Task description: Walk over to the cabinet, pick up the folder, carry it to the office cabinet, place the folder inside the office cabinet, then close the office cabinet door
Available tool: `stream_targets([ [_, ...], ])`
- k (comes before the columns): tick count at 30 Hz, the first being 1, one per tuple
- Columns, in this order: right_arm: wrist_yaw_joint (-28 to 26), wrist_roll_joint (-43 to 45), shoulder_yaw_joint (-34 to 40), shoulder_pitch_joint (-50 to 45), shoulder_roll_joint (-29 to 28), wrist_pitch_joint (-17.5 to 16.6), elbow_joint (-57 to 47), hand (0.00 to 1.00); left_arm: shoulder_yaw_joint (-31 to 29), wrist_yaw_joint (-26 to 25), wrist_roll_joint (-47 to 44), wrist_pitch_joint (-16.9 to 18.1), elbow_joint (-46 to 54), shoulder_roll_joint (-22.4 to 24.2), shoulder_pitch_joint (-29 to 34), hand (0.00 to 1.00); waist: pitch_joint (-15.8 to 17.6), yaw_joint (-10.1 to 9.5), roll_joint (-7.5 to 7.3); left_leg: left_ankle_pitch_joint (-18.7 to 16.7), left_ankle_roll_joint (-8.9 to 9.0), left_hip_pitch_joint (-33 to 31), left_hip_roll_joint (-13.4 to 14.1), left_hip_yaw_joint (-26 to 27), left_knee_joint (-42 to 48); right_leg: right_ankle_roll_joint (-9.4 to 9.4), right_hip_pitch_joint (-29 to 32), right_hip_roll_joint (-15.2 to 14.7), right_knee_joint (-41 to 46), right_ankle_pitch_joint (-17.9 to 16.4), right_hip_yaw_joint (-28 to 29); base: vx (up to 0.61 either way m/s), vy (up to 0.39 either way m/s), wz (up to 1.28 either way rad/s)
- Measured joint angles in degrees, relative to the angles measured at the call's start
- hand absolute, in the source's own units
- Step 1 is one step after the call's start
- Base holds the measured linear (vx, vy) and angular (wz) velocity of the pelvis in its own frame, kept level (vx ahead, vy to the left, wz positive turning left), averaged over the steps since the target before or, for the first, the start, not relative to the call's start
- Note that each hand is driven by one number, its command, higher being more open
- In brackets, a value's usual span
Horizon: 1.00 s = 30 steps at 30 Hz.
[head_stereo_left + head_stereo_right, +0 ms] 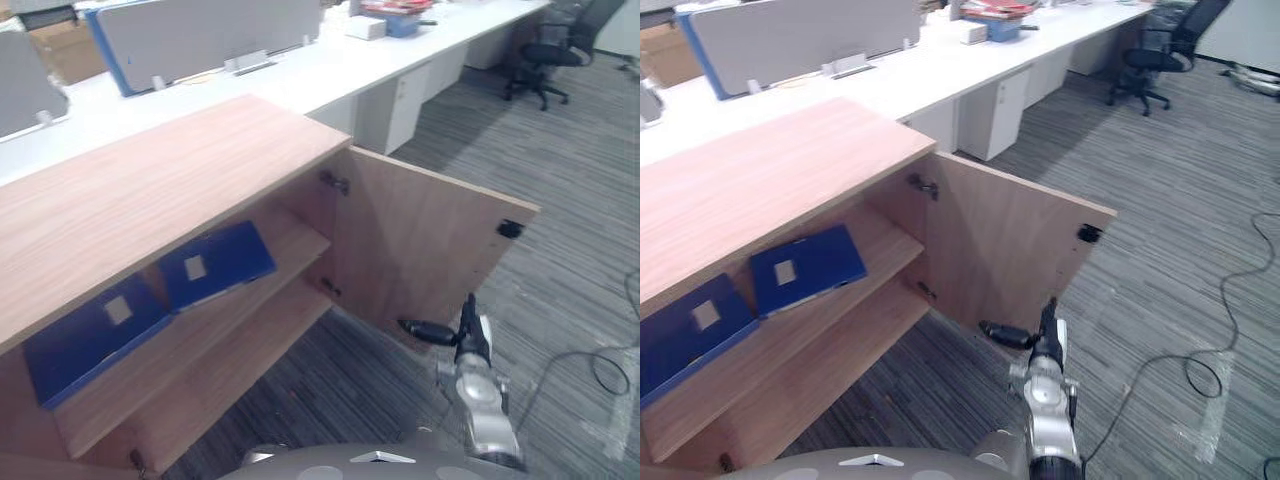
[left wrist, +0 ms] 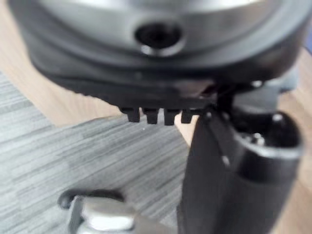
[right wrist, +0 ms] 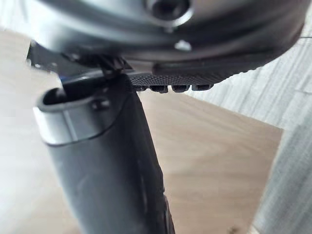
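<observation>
R hand: fingers straight, empty, just beside inner face of open door. L hand: relaxed, empty. Folder lies on upper shelf, 2nd folder beside it.

Risks:
- A push on the inner face would prob. swing door wider, not shut.
- Folder edge near shelf front may foul door.

White labels on blue folders, nothing legible.
</observation>
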<state>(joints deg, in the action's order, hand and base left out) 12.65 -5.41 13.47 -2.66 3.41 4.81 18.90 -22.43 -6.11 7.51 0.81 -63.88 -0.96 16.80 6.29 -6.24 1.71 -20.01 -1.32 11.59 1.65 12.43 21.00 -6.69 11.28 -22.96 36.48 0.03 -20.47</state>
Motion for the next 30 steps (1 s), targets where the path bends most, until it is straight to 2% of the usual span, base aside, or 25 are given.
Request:
stream_targets([
  [1,1.0,0.2,2.9,1.6,1.7,0.0,0.2,1.0,1.7,0.4,0.3,0.1,-0.8,0.1,0.1,1.0,-0.5,0.19,1.17,1.8,1.15,0.0,0.0,-2.2,-5.1,1.74,0.6,2.2,-2.3,0.4,1.1,-0.21,-0.141,-0.87],
  [2,1.8,0.2,5.0,2.3,2.0,0.0,0.1,1.0,2.3,0.5,0.4,0.2,-0.9,0.2,0.1,1.0,-0.8,0.1,1.0,2.5,1.58,-0.1,0.0,-1.1,-6.4,4.0,0.4,2.6,-4.3,0.2,1.9,-0.16,-0.075,-0.49],
  [3,2.3,0.2,6.2,2.7,2.1,0.0,0.0,1.0,2.3,0.5,0.6,0.2,-0.9,-0.1,0.1,1.0,-1.1,0.42,0.92,2.9,1.91,-0.4,-0.3,-1.0,-6.9,4.92,0.5,2.3,-4.4,-1.4,2.0,-0.05,-0.104,-0.19],
  [4,3.4,0.2,8.3,2.3,2.2,0.1,0.2,1.0,2.5,0.5,2.1,0.1,-0.9,-1.3,0.8,1.0,-1.1,1.1,-1.23,3.8,2.08,-0.2,-1.4,-0.7,-8.5,7.82,0.1,1.1,-4.4,-4.9,1.9,-0.02,-0.122,-0.03],
  [5,3.8,0.2,8.9,2.2,2.3,0.1,0.5,1.0,2.3,0.5,2.1,0.1,-0.9,-1.5,1.3,1.0,-1.3,1.23,-1.87,4.1,2.39,0.0,-1.6,-0.6,-9.2,9.35,-0.6,1.4,-6.4,-5.6,1.7,0.0,-0.166,-0.12],
  [6,4.3,0.6,9.6,1.9,3.0,0.1,0.6,1.0,2.2,0.4,2.1,0.1,-1.0,-1.6,1.5,1.0,-2.0,1.26,-1.97,4.9,3.08,0.0,-1.1,-0.5,-10.8,11.98,-2.1,3.1,-11.0,-5.7,1.1,0.04,-0.141,-0.11],
  [7,4.6,1.9,9.7,1.7,4.3,0.1,0.6,1.0,2.2,0.5,2.1,-0.2,-1.1,-1.3,1.5,1.0,-2.2,1.78,-1.09,6.4,3.51,-0.3,0.0,-1.0,-12.7,11.63,-2.7,5.0,-14.6,-3.9,-0.2,0.05,-0.127,-0.06],
  [9,4.9,2.0,9.8,1.7,5.6,0.1,0.6,1.0,2.2,0.4,2.2,-0.3,-1.0,-1.0,1.2,1.0,-2.0,1.88,-0.32,8.0,3.98,-0.3,0.5,-1.4,-14.9,11.33,-2.7,5.9,-15.8,-3.2,-0.7,0.06,-0.098,0.11],
  [12,5.2,4.1,10.3,1.8,5.8,0.1,0.4,1.0,1.8,0.4,2.1,-0.8,-0.4,-0.8,1.2,1.0,-1.9,1.9,-0.19,9.5,4.91,-1.0,1.0,-3.5,-16.2,11.23,-2.9,6.1,-16.3,-3.2,-2.6,0.03,-0.081,0.28],
  [18,5.2,7.0,10.0,6.6,6.4,-0.2,0.4,1.0,0.8,0.4,2.0,-1.1,0.6,-0.6,1.4,1.0,-1.8,1.56,-0.73,11.0,4.91,-3.5,0.8,-7.1,-17.3,11.21,-4.5,6.2,-21.2,-0.5,-6.3,-0.02,-0.007,0.3],
  [23,5.2,9.9,6.8,14.9,12.5,-1.3,3.3,1.0,0.8,0.4,1.9,-1.0,1.5,-0.8,1.5,1.0,-1.7,0.65,-0.85,11.6,4.19,-4.5,-0.3,-7.8,-17.3,11.49,-5.6,6.2,-25.1,2.5,-6.9,-0.03,0.029,0.06],
  [26,4.2,13.0,2.0,21.6,18.0,-2.5,9.1,1.0,0.8,0.5,1.5,-0.8,2.3,-1.3,1.5,1.0,-1.6,0.1,-1.08,11.8,3.89,-5.0,-0.9,-8.4,-17.3,11.64,-6.4,6.1,-27.4,4.1,-7.5,-0.04,0.027,0.08],
  [28,1.8,17.0,-4.3,26.7,21.7,-4.0,13.8,1.0,0.8,0.6,1.4,-0.6,2.7,-1.7,1.5,1.0,-1.1,-0.21,-1.76,12.1,3.68,-5.5,-1.2,-8.8,-17.3,11.62,-6.5,6.2,-28.7,5.0,-7.8,-0.05,0.006,0.05],
  [30,0.5,20.6,-4.4,28.3,22.4,-4.9,16.8,1.0,0.8,0.9,1.4,-0.6,2.7,-2.1,1.7,1.0,-0.8,-0.25,-2.33,12.2,3.64,-5.5,-1.3,-9.0,-17.3,11.6,-6.8,6.2,-29.0,5.2,-8.1,-0.03,-0.004,0.05],
])
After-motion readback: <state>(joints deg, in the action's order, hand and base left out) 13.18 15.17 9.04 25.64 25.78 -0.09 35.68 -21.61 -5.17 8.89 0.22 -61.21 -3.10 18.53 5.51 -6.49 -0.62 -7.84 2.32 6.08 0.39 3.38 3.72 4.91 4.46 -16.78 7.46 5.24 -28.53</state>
